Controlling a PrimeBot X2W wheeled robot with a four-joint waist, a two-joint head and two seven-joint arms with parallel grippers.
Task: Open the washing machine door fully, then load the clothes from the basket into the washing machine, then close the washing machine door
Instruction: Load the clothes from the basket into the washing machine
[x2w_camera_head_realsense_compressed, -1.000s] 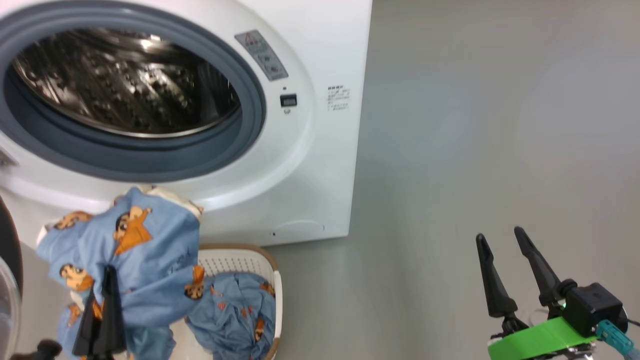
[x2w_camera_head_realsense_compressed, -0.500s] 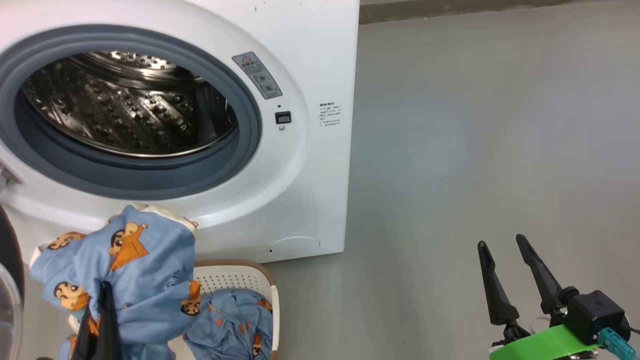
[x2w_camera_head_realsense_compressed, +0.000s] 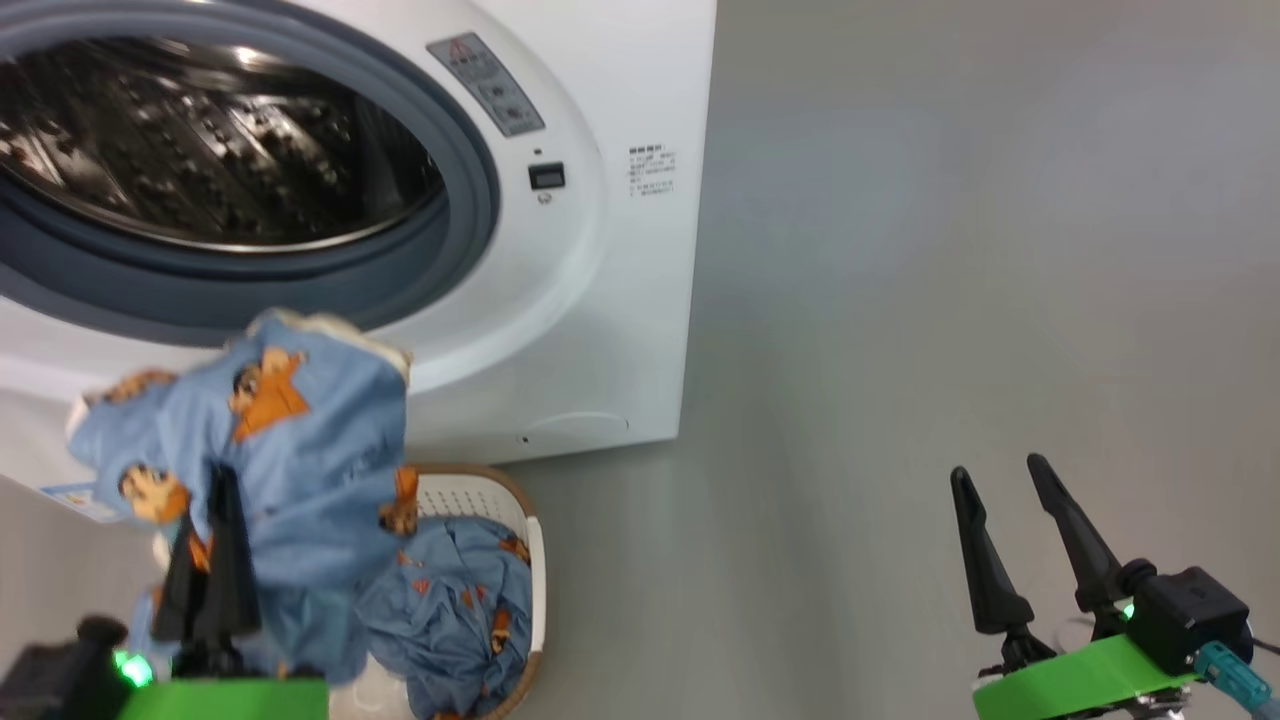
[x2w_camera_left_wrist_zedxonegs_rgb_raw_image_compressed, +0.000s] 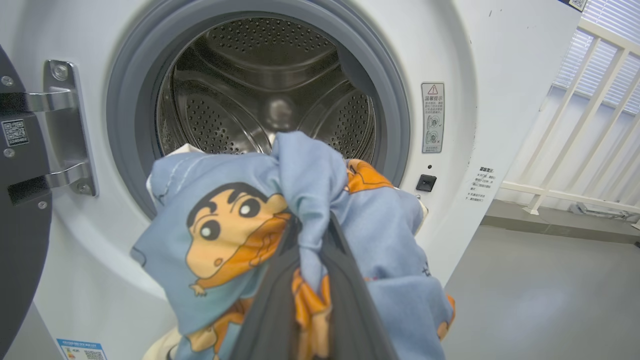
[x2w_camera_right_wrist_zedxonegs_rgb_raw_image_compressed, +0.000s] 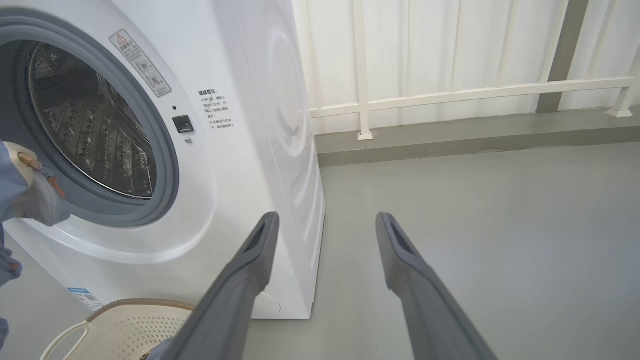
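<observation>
clothes, raised part (x2w_camera_head_realsense_compressed: 290, 430): a bunch of light blue cloth with orange-brown cartoon figures is held up before the lower rim of the machine's opening, above the basket, and is not yet inside the drum.
clothes, other part (x2w_camera_head_realsense_compressed: 450, 610): more of the same cloth is seen lying in the basket.
left gripper (x2w_camera_head_realsense_compressed: 222, 490): it is closed on the raised bunch; the cloth is pinched between its two dark fingers.
basket (x2w_camera_head_realsense_compressed: 500, 482): cream-white with a brown braided rim, it is placed on the floor just before the machine, below the held cloth.
washing machine (x2w_camera_head_realsense_compressed: 620, 320): the round opening is uncovered, so the grey gasket (x2w_camera_head_realsense_compressed: 470, 200) and the perforated steel drum (x2w_camera_head_realsense_compressed: 200, 150) are seen.
door (x2w_camera_left_wrist_zedxonegs_rgb_raw_image_compressed: 20, 240): its black rim is seen at the left edge of the left wrist view, swung away from the opening and carried on a metal hinge (x2w_camera_left_wrist_zedxonegs_rgb_raw_image_compressed: 65, 125).
right gripper (x2w_camera_head_realsense_compressed: 1000, 480): the jaws are spread wide and only floor is seen between them. It is held well apart from the machine, to its right.
floor (x2w_camera_head_realsense_compressed: 900, 300): plain grey.
railing (x2w_camera_right_wrist_zedxonegs_rgb_raw_image_compressed: 450, 92): white, seen behind the machine in the right wrist view.
</observation>
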